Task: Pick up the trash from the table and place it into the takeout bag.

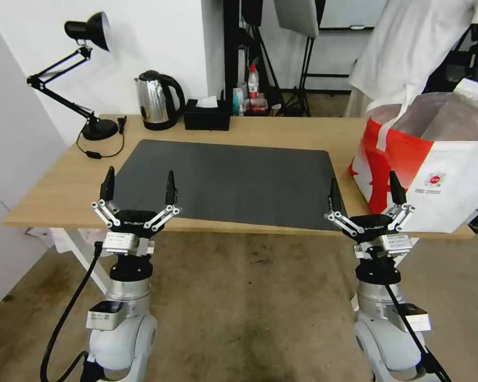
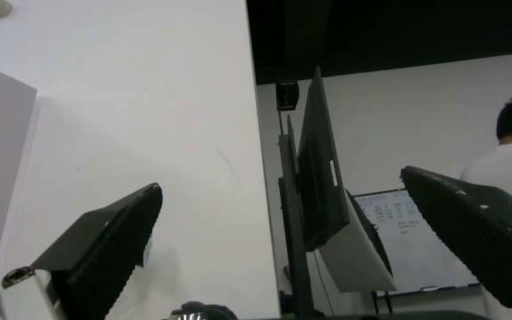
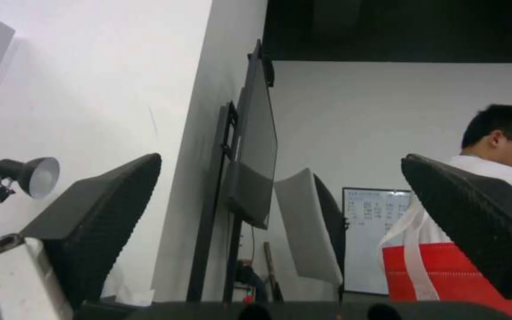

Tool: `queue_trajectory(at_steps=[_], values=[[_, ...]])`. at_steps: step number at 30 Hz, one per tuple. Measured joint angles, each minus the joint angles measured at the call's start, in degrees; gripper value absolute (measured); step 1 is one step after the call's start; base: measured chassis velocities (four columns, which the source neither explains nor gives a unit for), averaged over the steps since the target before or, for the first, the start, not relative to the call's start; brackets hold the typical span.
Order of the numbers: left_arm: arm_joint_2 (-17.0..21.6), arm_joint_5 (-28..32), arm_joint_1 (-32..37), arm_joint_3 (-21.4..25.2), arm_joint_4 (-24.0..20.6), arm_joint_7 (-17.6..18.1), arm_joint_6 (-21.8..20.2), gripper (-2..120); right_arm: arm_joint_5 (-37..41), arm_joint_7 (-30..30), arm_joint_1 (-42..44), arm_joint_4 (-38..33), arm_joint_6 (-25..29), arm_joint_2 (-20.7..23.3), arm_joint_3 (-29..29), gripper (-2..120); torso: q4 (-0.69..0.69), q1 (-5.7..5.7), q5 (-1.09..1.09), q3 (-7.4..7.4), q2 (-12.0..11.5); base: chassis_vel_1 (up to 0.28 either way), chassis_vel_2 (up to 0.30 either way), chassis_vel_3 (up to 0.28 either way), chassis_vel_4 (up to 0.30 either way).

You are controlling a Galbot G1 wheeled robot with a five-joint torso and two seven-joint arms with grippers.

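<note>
Black fingers stand up on two grippers at the near edge of the table [image 1: 281, 130], one at each side; the left gripper [image 1: 138, 185] hangs in front of the near left part of the table, its fingers pointing upward and spread wide apart with nothing between them; the right gripper [image 1: 364, 192] hangs in front of the near right part, just before the bag, its fingers likewise pointing upward and spread wide with nothing held. Both arms rise from below with their wrists angled up and forward, and both grippers stay off the tabletop.

One long light-wood table carries one large dark grey mat [image 1: 228, 180], which lies across the middle and reaches almost to the near edge. One takeout bag [image 1: 451, 185], white with red panels and a silver lining, stands open on the near right corner, partly overhanging the right end; a white strap [image 1: 385, 132] hangs down its red side, and a small round logo sits on its white face.

Along the far edge stand one steel kettle [image 1: 156, 101] and one black tissue box [image 1: 207, 114] side by side, near each other; one black desk lamp [image 1: 87, 29] stands on the far left corner, its arm folded back and its shade turned toward the table.
</note>
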State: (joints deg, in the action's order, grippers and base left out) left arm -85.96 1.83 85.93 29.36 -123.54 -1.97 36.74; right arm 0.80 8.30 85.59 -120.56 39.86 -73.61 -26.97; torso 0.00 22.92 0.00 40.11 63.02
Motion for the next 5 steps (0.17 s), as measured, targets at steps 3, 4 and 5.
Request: queue_trajectory(at_steps=[3,4,5], values=[[0.0,0.0,0.0,0.0,0.0,0.0,0.0,100,0.0,0.0,0.0,0.0,0.0,0.0,0.0,100,0.0,0.0,0.0,0.0,0.0,0.0,0.0,0.0,0.0],[0.0,0.0,0.0,0.0,0.0,0.0,0.0,100,0.0,0.0,0.0,0.0,0.0,0.0,0.0,100,0.0,0.0,0.0,0.0,0.0,0.0,0.0,0.0,0.0],[0.0,0.0,0.0,0.0,0.0,0.0,0.0,100,0.0,0.0,0.0,0.0,0.0,0.0,0.0,100,0.0,0.0,0.0,0.0,0.0,0.0,0.0,0.0,0.0]])
